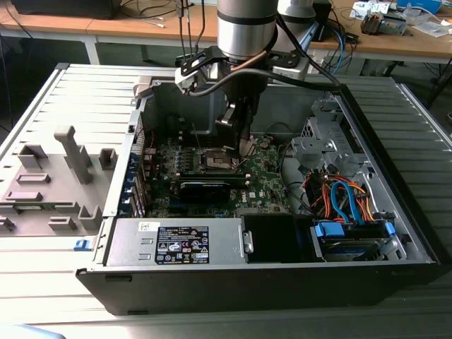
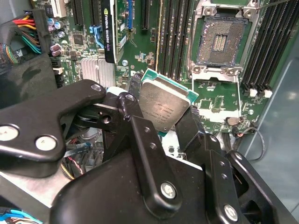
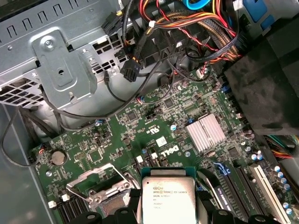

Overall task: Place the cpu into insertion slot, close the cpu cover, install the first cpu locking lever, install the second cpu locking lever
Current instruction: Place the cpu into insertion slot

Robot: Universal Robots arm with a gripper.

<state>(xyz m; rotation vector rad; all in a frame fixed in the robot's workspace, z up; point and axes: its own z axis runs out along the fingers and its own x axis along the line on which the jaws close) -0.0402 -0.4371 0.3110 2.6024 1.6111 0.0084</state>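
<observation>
We see the gripper [image 2: 161, 119] clamped on the cpu [image 2: 166, 100], a flat square chip with a matte silvery lid and a green edge, held tilted over the green motherboard [image 3: 159, 126] near the insertion slot [image 2: 219, 39]; the slot's dark centre sits bare inside its shiny metal rim, the thin cpu cover [image 3: 91, 177] looks raised, so we judge all four steps undone
</observation>
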